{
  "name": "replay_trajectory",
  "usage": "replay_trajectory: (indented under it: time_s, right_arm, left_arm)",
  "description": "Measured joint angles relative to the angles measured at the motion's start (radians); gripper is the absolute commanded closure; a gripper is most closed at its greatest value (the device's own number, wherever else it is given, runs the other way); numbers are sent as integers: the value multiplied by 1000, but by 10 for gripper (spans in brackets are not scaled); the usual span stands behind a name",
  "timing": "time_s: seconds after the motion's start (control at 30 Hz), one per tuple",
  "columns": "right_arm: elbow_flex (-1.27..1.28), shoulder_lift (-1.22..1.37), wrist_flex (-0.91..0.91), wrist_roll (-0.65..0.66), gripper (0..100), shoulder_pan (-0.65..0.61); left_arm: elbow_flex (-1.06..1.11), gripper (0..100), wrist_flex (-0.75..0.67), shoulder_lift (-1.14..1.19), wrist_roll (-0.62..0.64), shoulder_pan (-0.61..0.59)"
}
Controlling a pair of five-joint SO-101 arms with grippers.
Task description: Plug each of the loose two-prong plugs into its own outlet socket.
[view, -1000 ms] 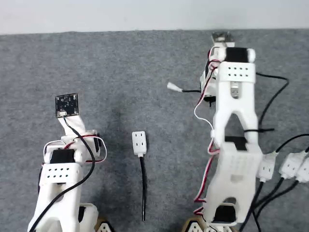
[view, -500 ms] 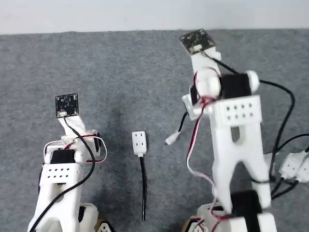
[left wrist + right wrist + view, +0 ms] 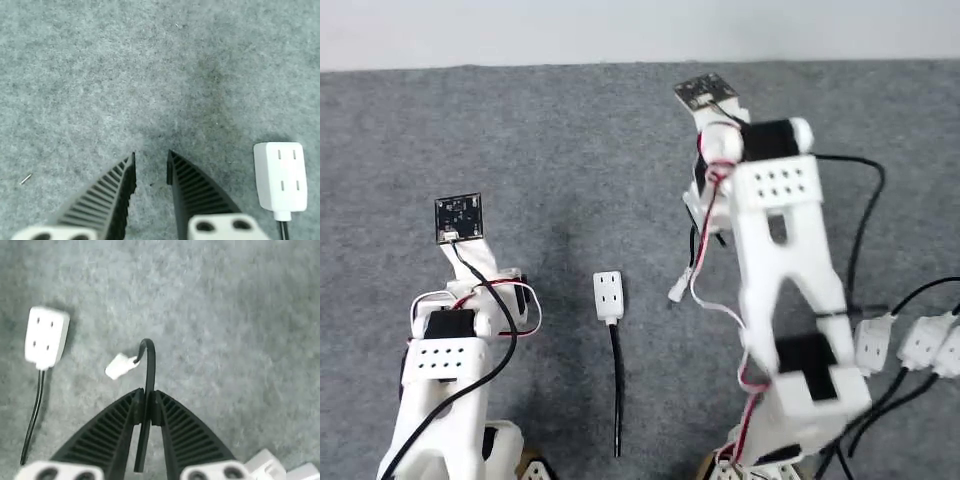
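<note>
Nearest the arm bases, several white outlet sockets lie bunched at the right edge of the grey tabletop (image 3: 570,150), beside the right arm. Farther out, another white outlet socket (image 3: 608,296) lies flat between the two arms, slots up, its black lead (image 3: 616,390) trailing back toward the bases. The left claw (image 3: 151,157) hovers near it with its fingers a narrow gap apart, holding nothing. Beyond, the right claw (image 3: 146,392) is clamped together on the black cord (image 3: 150,360) of a small white plug (image 3: 119,366), which hangs off the cord's bend, near the socket but apart from it.
</note>
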Motion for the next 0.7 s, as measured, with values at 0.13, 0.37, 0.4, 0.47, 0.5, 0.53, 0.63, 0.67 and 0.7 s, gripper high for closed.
replay_trajectory:
  time_s: [0.13, 0.37, 0.4, 0.47, 0.5, 0.53, 0.63, 0.67, 0.7]
  right_arm:
    - [-206, 207, 0, -2, 991, -15]
    - [-598, 560, 0, -6, 957, -77]
    - [-654, 612, 0, -6, 923, -84]
    - [-764, 710, 0, -6, 829, -92]
    - [-815, 758, 0, -6, 784, -94]
    - [-861, 798, 0, -6, 743, -92]
    - [-954, 839, 2, -6, 684, -72]
    - [-970, 836, 2, -6, 689, -61]
    - [-979, 827, 2, -18, 697, -43]
  left_arm:
    - [0, 901, 0, 0, 0, 0]
    - [0, 900, 0, 0, 0, 0]
    - [0, 900, 0, 0, 0, 0]
    - [0, 900, 0, 0, 0, 0]
    - [0, 900, 0, 0, 0, 0]
    - [0, 900, 0, 0, 0, 0]
    - [0, 900, 0, 0, 0, 0]
    - [0, 900, 0, 0, 0, 0]
    - [0, 900, 0, 0, 0, 0]
